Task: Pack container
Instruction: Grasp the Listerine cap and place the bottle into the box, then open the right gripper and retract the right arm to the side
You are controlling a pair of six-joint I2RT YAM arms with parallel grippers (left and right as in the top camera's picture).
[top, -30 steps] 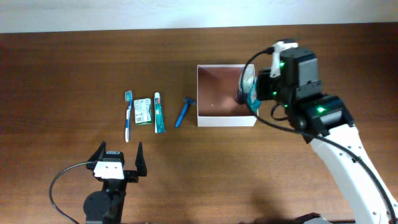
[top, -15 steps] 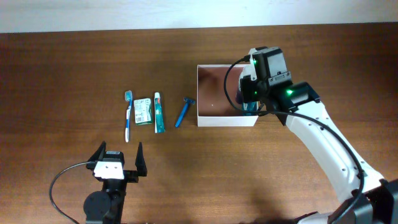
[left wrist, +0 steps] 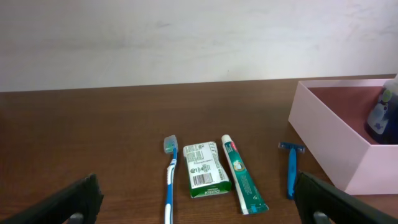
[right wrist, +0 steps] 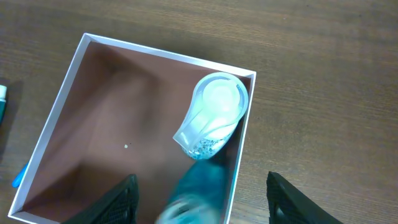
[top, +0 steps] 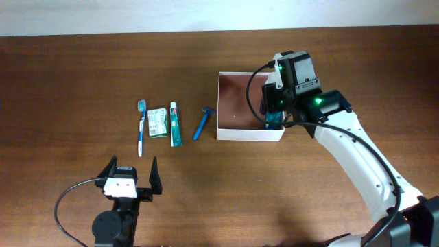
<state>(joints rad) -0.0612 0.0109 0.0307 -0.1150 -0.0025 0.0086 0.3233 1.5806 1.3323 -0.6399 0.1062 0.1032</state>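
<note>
From above, the container (top: 247, 134) sits right of centre on the dark, wood-grained table (top: 68, 82). It is a square, shallow cardboard box with white walls and a matte reddish-brown floor. The right gripper (top: 274, 113) hangs over its right side. Left of the box lie four toiletries in a row: one blue toothbrush (top: 142, 128), one flat green-and-white packet (top: 158, 122), one slim toothpaste tube (top: 175, 123) and one blue razor (top: 202, 123). The left gripper (top: 130, 177) is near the table's front, its fingers spread wide and holding nothing.

The left wrist view shows the same four items lying parallel, the razor nearest the box. The box's smooth wall looks pinkish here, and one blue bottle (left wrist: 381, 118) shows inside at the right.

In the right wrist view there are two bottles, a teal one and a clear one with a pale, rounded top, and they sit in the box's right corner by the wall. The teal one is blurred, so it may be lying flat or leaning. The right fingers stand wide apart on either side, gripping nothing.
</note>
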